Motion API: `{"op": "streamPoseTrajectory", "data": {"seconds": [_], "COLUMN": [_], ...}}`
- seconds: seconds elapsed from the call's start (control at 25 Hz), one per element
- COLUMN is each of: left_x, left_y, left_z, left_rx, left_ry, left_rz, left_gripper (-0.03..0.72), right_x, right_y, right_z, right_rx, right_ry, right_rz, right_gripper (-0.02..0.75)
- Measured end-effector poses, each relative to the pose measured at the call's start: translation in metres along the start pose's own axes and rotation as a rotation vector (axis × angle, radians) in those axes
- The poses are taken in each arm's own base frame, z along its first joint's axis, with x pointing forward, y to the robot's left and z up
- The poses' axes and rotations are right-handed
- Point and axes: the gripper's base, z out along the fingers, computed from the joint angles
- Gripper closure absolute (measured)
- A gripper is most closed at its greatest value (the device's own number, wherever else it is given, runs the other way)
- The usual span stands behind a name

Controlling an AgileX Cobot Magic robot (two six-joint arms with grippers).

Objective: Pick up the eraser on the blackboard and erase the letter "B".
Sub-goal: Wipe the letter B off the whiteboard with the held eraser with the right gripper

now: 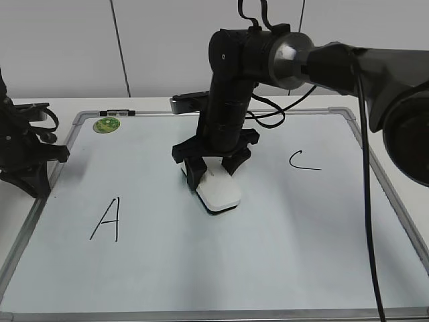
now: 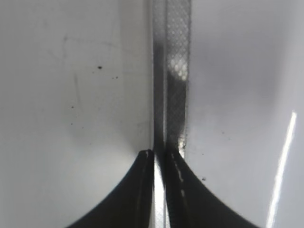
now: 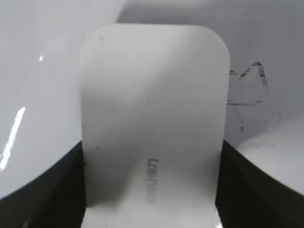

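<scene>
The right gripper (image 1: 213,171) reaches down from the right side onto the middle of the whiteboard (image 1: 268,241), its jaws clamped on the two long sides of the eraser (image 1: 218,193). In the exterior view the white block rests on the pale surface with its near end sticking out toward the viewer – a dark edge of felt shows along the bottom rim. The right wrist view shows the eraser (image 3: 152,114) from above, filling most of the frame, faint grey print on its top, with the dark ribbed fingers (image 3: 52,190) pressed against both flanks.

Just right of the eraser in that wrist view sit thin, broken black strokes, the letter "B" (image 3: 247,95) – faint and patchy; it lies beside the block, and in the exterior view it is hidden behind the gripper.

The black "A" (image 1: 107,219) stands on the near left of the board and the "C" (image 1: 303,161) on the right, both well apart from the eraser. A small round green magnet (image 1: 107,125) sits at the far left corner.

The left gripper (image 2: 159,156) rests at the board's left edge, over the silver frame (image 2: 173,71); its jaws are closed together with only a sliver of light between them, holding nothing
</scene>
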Motion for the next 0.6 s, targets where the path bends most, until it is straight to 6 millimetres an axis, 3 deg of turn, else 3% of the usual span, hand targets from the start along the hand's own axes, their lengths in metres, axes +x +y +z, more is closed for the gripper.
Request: {"op": "streamPoseTrajectory", "data": {"seconds": [0.32, 0.6], "left_x": [0.000, 0.000], "left_y": [0.000, -0.001], "left_z": [0.000, 0.000], "left_rx": [0.005, 0.010], "left_ry": [0.000, 0.000], "left_rz": [-0.004, -0.008], "left_gripper": [0.607, 0.607], "right_x": [0.000, 0.000], "right_y": [-0.008, -0.028], "right_z": [-0.001, -0.004], "right_rx": [0.056, 0.113], "right_ry": [0.001, -0.004], "right_rz": [-0.006, 0.025], "right_gripper": [0.214, 0.214]}}
